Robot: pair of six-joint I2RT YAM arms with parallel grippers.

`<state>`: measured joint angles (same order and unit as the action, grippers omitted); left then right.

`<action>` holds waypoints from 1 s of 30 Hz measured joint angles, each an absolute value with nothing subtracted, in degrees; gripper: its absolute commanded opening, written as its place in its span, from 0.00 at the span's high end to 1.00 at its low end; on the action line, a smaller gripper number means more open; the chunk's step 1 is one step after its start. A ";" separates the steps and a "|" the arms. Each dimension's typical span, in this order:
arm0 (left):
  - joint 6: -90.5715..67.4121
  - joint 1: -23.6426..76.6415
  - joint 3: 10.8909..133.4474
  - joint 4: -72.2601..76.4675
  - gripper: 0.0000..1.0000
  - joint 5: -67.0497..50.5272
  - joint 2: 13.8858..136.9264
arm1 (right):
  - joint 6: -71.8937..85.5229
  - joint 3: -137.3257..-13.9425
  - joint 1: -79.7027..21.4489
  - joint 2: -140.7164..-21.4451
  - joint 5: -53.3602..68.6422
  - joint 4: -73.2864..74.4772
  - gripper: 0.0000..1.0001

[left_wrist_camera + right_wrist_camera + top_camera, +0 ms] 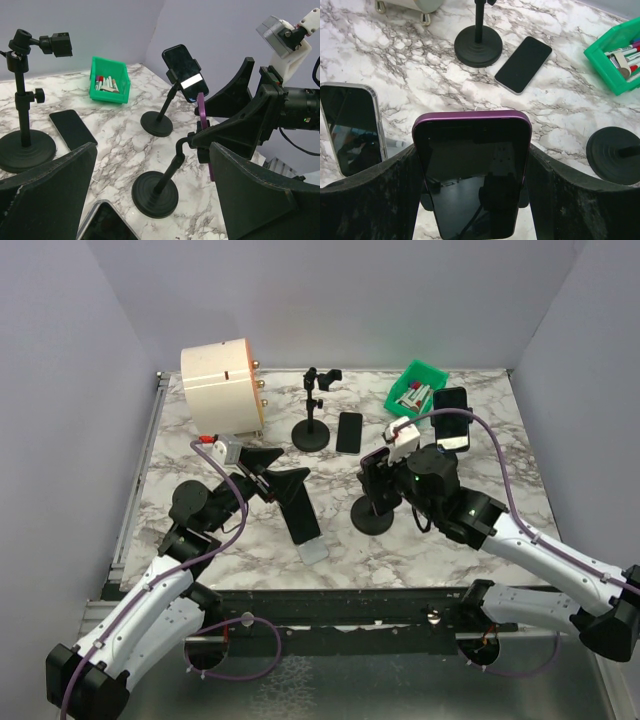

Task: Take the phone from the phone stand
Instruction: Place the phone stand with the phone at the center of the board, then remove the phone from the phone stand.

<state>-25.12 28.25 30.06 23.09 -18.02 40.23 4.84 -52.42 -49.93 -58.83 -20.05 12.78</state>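
The phone (472, 170) is purple. It sits up in the stand (156, 192), near the middle of the table. The right pincer (472, 150) is around it, with one finger touching each long edge, so it looks like it is holding the phone. The left pincer (285, 468) is wide open and holds nothing. It is near the stand but not on it.

If the right arm pulls up now, the stand may come up too or tip over, because nothing holds the stand down. The phone could also slip out and drop.

How the stand grips the phone is hidden behind the phone. The phone's bottom is cut off too. So I cannot tell how tight it sits.
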 measured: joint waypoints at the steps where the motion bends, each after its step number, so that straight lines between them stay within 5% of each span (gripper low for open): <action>1: -25.12 28.25 30.06 23.09 0.06 -18.02 40.29 | 5.17 -53.15 -49.93 -59.24 -19.92 13.52 0.20; 10: -25.12 28.25 30.06 23.09 0.06 -18.02 40.32 | 7.94 -60.64 -49.89 -60.16 -18.98 19.75 0.00; 30: -25.28 28.27 30.06 23.09 0.06 -18.09 40.32 | 3.16 -64.45 -49.89 -51.37 -14.72 28.21 0.00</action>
<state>-25.28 28.27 30.06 23.09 -18.09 40.32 3.16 -64.45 -49.89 -51.37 -14.72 28.21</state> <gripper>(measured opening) 0.944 0.995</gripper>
